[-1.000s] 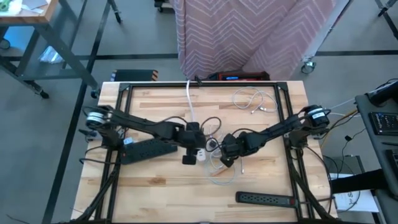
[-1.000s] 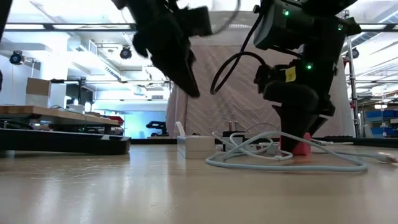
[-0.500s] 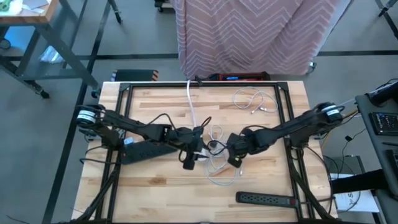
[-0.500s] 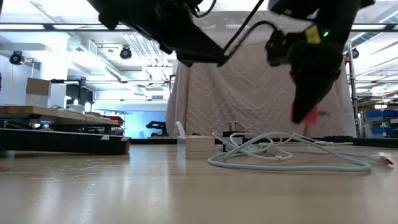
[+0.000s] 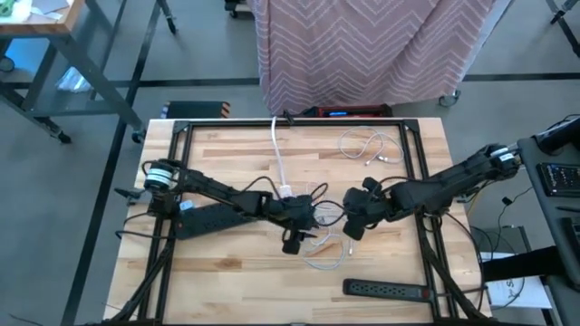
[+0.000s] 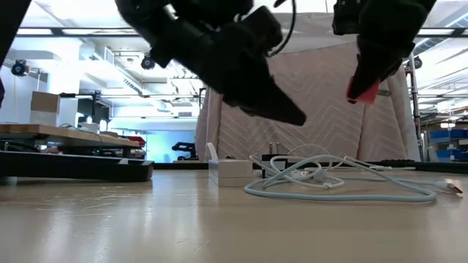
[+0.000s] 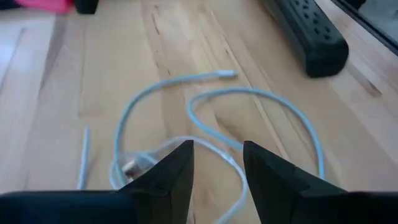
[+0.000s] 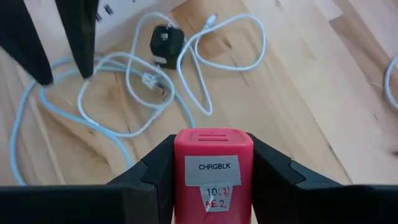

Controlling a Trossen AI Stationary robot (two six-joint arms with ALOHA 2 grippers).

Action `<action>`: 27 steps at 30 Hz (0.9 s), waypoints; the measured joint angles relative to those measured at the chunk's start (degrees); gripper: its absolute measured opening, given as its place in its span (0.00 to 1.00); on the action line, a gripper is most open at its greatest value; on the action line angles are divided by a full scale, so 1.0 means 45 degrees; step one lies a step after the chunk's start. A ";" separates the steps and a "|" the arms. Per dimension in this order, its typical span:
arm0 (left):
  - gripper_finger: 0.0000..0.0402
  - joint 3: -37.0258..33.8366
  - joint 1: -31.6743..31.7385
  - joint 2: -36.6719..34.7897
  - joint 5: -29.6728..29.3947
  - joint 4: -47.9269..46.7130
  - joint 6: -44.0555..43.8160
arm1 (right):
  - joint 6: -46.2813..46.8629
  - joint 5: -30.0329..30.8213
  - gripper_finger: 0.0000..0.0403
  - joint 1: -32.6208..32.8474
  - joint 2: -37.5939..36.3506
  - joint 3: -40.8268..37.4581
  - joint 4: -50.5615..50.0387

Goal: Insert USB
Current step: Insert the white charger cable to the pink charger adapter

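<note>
A red block-shaped charger with a white "CHRGBLK" label (image 8: 213, 167) is clamped between the right gripper's (image 8: 213, 186) dark fingers, lifted clear above the light wooden table (image 5: 227, 263). Below it lies a tangle of pale blue and white USB cables (image 8: 124, 87) beside a small black plug adapter (image 8: 166, 45). The left gripper (image 7: 216, 165) hovers just over that tangle near mid-table, its fingers parted and holding nothing.

A white label printed "CHRGBLK" is seen on the red block-shaped charger (image 8: 213, 163), with red handwriting below it reading roughly "10" and "AE 2".
</note>
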 joint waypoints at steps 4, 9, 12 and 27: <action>0.30 0.0887 0.0005 0.0634 -0.1266 -0.0707 -0.0170 | -0.0155 0.0007 0.33 0.0099 -0.0642 0.0000 -0.0517; 0.30 0.1909 0.0039 0.1734 -0.2018 -0.0757 -0.0197 | -0.0708 0.0587 0.33 0.0084 -0.1425 0.0000 -0.0900; 0.30 0.2533 0.0053 0.2416 -0.2012 -0.0993 -0.0194 | -0.1200 0.1089 0.33 0.0148 -0.1684 0.0000 -0.0864; 0.34 0.3544 0.0516 0.3504 -0.3347 -0.2842 0.0234 | -0.5495 0.4835 0.33 0.1978 -0.3020 -0.0923 0.3561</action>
